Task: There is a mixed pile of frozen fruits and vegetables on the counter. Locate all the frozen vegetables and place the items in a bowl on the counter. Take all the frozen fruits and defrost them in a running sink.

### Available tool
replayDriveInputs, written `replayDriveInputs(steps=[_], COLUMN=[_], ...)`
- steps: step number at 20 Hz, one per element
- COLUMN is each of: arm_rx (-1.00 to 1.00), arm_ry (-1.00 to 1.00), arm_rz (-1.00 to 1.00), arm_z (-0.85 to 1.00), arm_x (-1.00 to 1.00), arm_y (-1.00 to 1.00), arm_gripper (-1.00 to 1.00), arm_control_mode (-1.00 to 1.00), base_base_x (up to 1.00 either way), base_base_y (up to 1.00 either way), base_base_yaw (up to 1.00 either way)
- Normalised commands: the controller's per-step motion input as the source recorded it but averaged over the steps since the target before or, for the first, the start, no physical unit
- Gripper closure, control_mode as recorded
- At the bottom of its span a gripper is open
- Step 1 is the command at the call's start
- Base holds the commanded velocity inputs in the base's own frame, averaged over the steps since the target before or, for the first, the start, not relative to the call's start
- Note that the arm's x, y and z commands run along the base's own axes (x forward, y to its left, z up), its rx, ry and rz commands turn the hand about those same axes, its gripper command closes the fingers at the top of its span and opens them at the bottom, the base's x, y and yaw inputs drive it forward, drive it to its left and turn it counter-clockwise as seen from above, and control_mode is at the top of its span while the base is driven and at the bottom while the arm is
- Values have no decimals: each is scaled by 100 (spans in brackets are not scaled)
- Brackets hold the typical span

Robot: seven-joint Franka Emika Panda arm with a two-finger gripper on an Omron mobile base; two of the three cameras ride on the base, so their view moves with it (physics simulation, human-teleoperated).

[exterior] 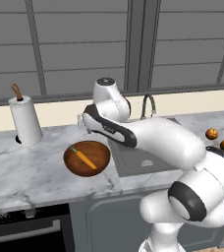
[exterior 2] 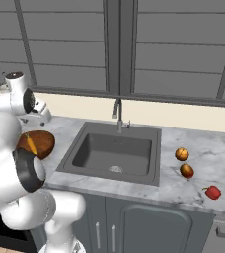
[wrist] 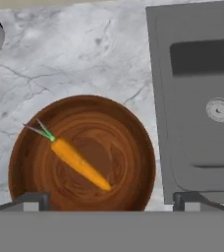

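Observation:
An orange carrot (wrist: 79, 163) with a green top lies inside the dark wooden bowl (wrist: 126, 123). My gripper (wrist: 113, 201) hangs above the bowl, open, with nothing between its fingertips (wrist: 33, 201). From the left base view the carrot (exterior: 86, 159) rests in the bowl (exterior: 102, 148) left of the sink (exterior: 148, 162). Right of the sink (exterior 2: 114, 153), two orange-brown balls (exterior 2: 182, 154) (exterior 2: 186, 171) and a small red piece (exterior 2: 212, 192) sit on the marble counter (exterior 2: 208, 148). No water shows at the faucet (exterior 2: 118, 112).
A white paper towel roll (exterior: 25, 120) stands on the counter left of the bowl. Dark cabinets run below the counter, with an oven front (exterior: 25, 236) at the lower left. Grey window panels line the back wall.

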Motion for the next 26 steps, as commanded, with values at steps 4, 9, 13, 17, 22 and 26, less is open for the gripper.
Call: replayDriveInputs(steps=[4,9,13,17,22,26], arm_rx=[1,0,0,0,0,0], arm_ry=[20,7,10,13,3,2], arm_rz=[0,0,0,0,-5,0], arm_z=[47,32,19,0,1,9], arm_x=[-48,-67,-50,-20,-40,-11], arm_y=[-62,-59,-56,-63,-81,-100], arm_gripper=[-100,-100,-100,-100,-100,-100], arm_control_mode=[-100,-100,-100,-100,-100,-100], base_base_x=[0,0,0,0,0,0], base_base_y=[0,0,0,0,0,0], base_base_yaw=[0,0,0,0,0,0])
